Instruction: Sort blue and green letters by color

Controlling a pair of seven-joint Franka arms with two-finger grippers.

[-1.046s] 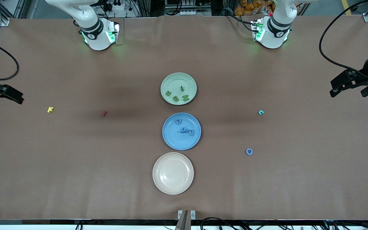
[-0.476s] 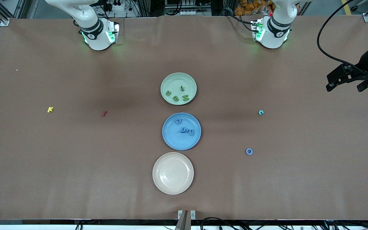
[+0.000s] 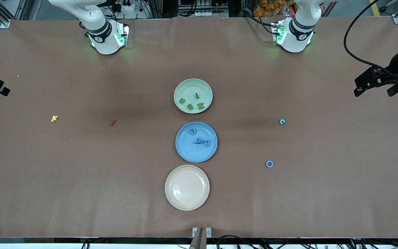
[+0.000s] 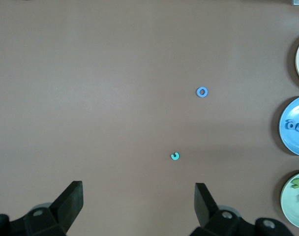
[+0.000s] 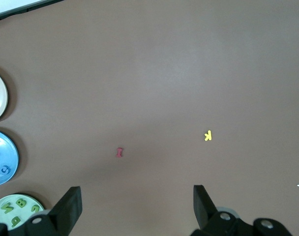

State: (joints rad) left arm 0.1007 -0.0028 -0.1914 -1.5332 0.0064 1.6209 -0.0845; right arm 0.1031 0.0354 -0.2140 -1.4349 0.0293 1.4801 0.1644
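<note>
1. Most of the sorting looks done: green letters (image 3: 192, 103) lie in the green plate (image 3: 185, 86) and blue letters (image 3: 200, 139) in the blue plate (image 3: 185, 152). A blue ring letter (image 3: 269, 164) lies loose on the table toward the left arm's end, so it could be left out.
2. A teal letter (image 3: 282, 121), farther from the front camera than the ring, is neither plainly blue nor green; it might go to the wrong plate.
3. The left gripper (image 4: 138, 199) hangs high over the table's edge at its own end, fingers wide apart and empty. A long reach onto so small a ring could miss or push it away.
4. The right gripper (image 5: 134, 201), also spread and empty, waits at the right arm's end; the yellow letter (image 3: 54, 118) and dark red letter (image 3: 112, 122) there could be taken by mistake.
5. The cream plate (image 3: 171, 200) holds nothing; a letter dropped there would be misplaced.
</note>
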